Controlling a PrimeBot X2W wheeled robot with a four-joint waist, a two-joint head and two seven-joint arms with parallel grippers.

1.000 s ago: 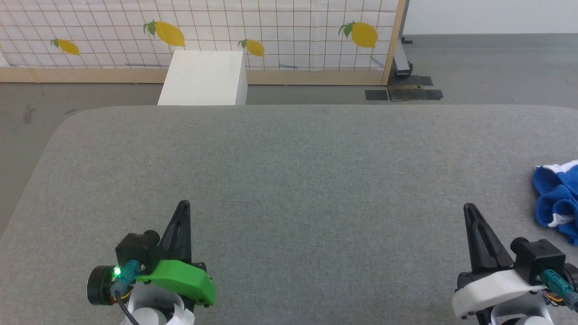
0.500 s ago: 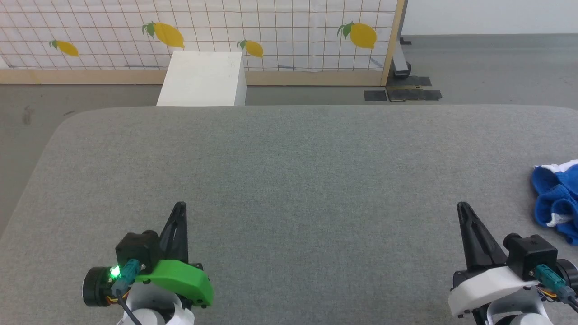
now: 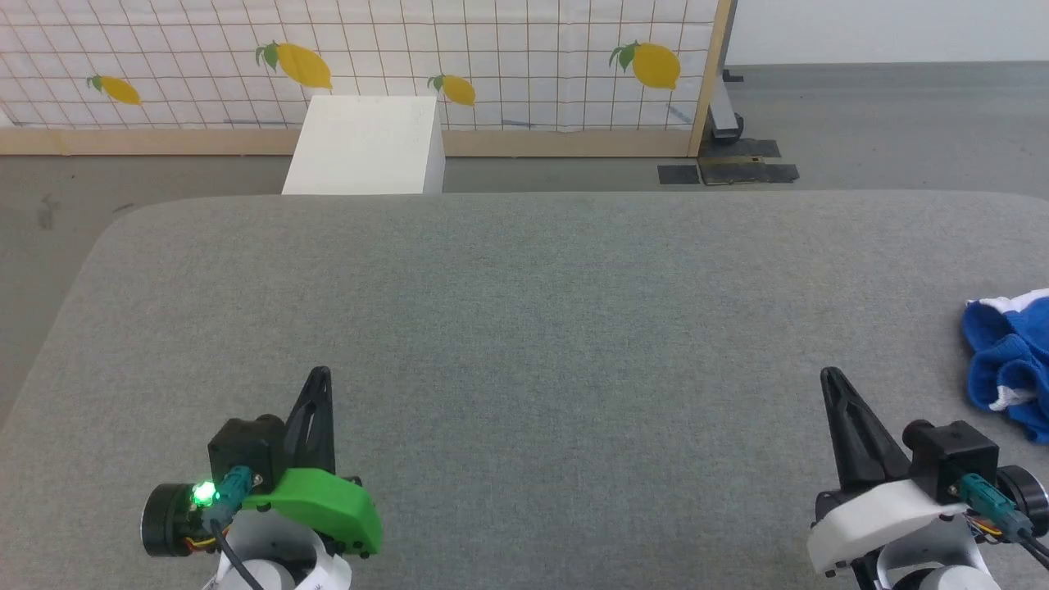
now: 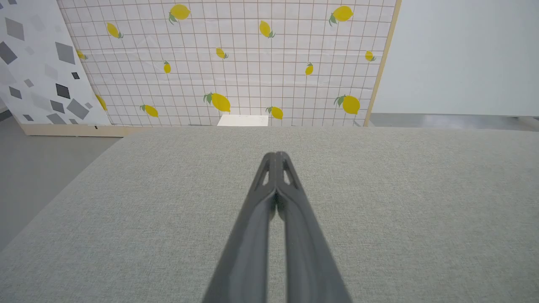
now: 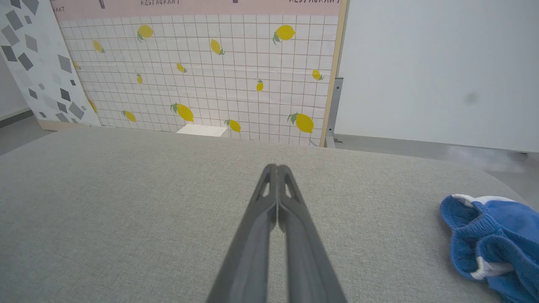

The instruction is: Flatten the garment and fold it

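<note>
Left gripper is sitting clenched and empty above the grey padded surface, its fingers pressing together along their tips. Right gripper is showing the same state, closed on nothing. The garment is lying bunched near the surface's right edge, to the right of the right gripper and apart from it. It is running out of frame, so its full lay is probably crumpled throughout. A white box is standing beyond the far edge, before a lemon-patterned panel.
</note>
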